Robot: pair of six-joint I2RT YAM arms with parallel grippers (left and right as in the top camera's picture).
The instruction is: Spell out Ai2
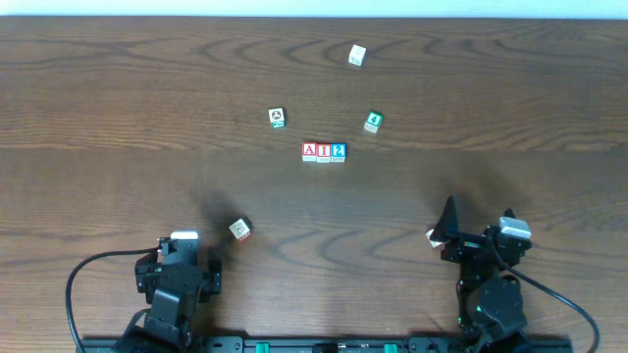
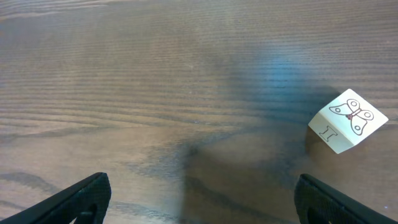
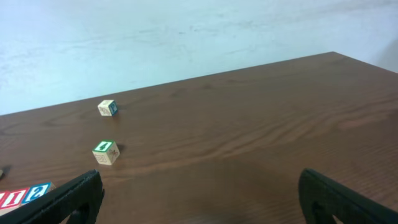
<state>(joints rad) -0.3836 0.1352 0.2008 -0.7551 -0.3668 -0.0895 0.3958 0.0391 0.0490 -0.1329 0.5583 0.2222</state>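
The left gripper [image 2: 202, 196] has its fingers wide apart over the table [image 2: 155, 74], with a butterfly block [image 2: 348, 121] just ahead to its right. The right gripper [image 3: 199, 190] also has its fingers apart and holds nothing. Mid-table, A [image 1: 310, 151], I [image 1: 324, 151] and 2 [image 1: 338, 151] touch in a row. A green block [image 1: 373, 122] lies near them, marked perhaps 4.
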